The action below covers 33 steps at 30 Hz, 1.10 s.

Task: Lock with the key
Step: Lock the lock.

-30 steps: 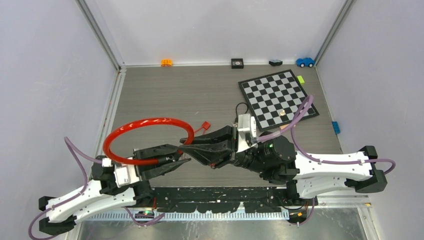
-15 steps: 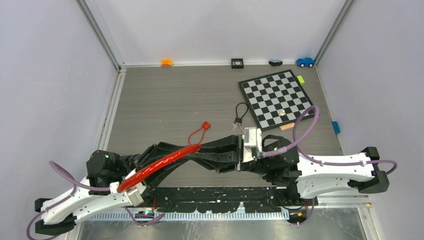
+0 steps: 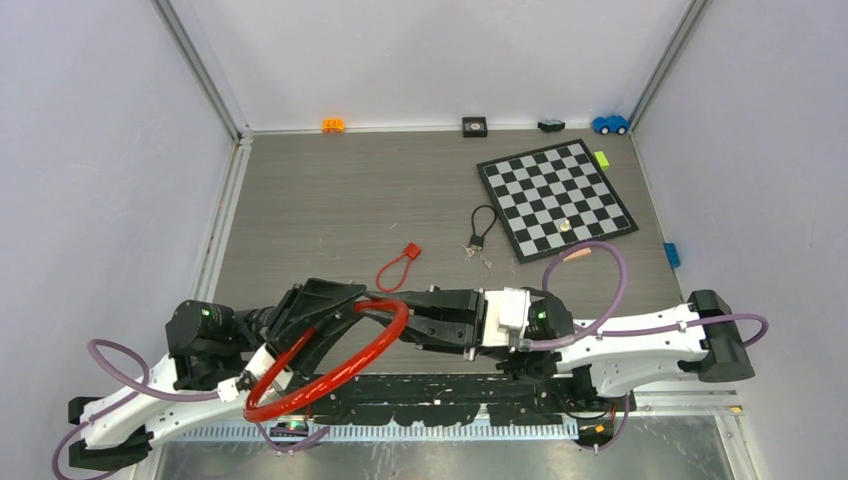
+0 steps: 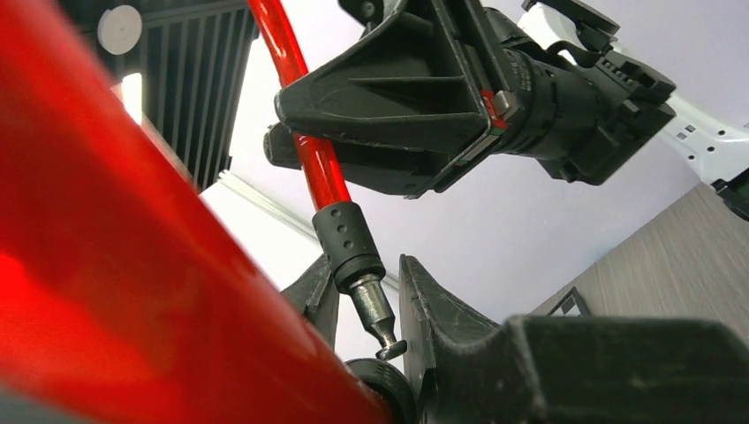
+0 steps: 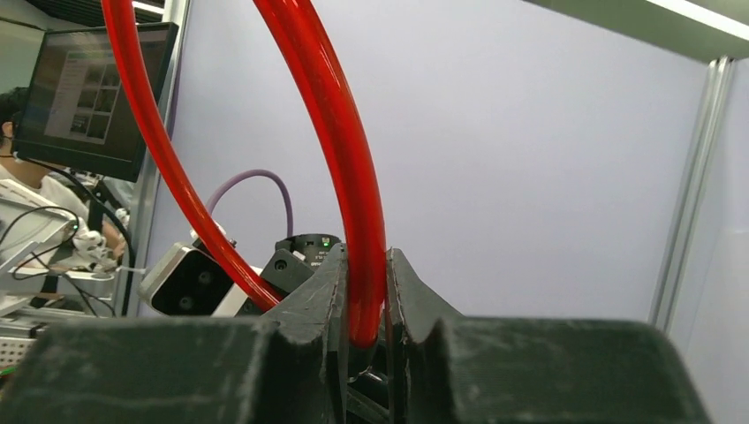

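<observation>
A red cable lock (image 3: 335, 362) hangs in a loop between both arms near the table's front edge. My left gripper (image 3: 318, 318) (image 4: 364, 263) is shut on the lock's black body end (image 4: 391, 393), low between its fingers. The cable's metal pin (image 4: 378, 311) points down between those fingers, its tip just above the body. My right gripper (image 3: 392, 308) (image 5: 365, 256) is shut on the red cable (image 5: 353, 203) close to the pin end. The key (image 3: 477, 252), on a black loop, lies on the table left of the chessboard, away from both grippers.
A chessboard (image 3: 556, 198) lies at the back right. A small red tag (image 3: 398, 266) lies just beyond the grippers. Small toys line the far edge: an orange one (image 3: 333, 125), a black one (image 3: 475, 126), a blue car (image 3: 609, 124). A blue block (image 3: 671, 254) sits at the right edge.
Both grippers have turned almost in place with the cable lock. The red loop swung from flat on the left down toward the front, and the key is now uncovered.
</observation>
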Each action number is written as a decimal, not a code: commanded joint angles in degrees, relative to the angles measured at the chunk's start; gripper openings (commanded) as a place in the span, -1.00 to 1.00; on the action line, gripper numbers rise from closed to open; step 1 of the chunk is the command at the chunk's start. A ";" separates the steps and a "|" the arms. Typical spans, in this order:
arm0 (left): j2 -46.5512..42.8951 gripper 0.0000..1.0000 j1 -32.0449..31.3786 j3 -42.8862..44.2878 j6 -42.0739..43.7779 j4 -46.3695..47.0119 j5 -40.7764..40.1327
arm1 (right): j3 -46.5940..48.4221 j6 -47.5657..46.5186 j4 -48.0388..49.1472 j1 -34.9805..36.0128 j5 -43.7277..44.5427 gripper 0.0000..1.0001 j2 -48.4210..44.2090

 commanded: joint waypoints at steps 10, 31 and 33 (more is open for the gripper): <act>-0.67 -1.00 -0.19 0.57 0.18 8.62 -3.70 | -2.54 -17.63 11.07 4.96 4.81 -0.99 2.37; -0.86 -1.00 -0.22 0.61 -1.83 8.99 -3.72 | 1.03 -22.27 18.91 7.88 3.74 -0.99 8.78; -0.82 -1.00 -0.24 0.61 -2.21 9.27 -3.71 | 0.81 -23.54 18.91 7.88 4.09 -0.99 9.35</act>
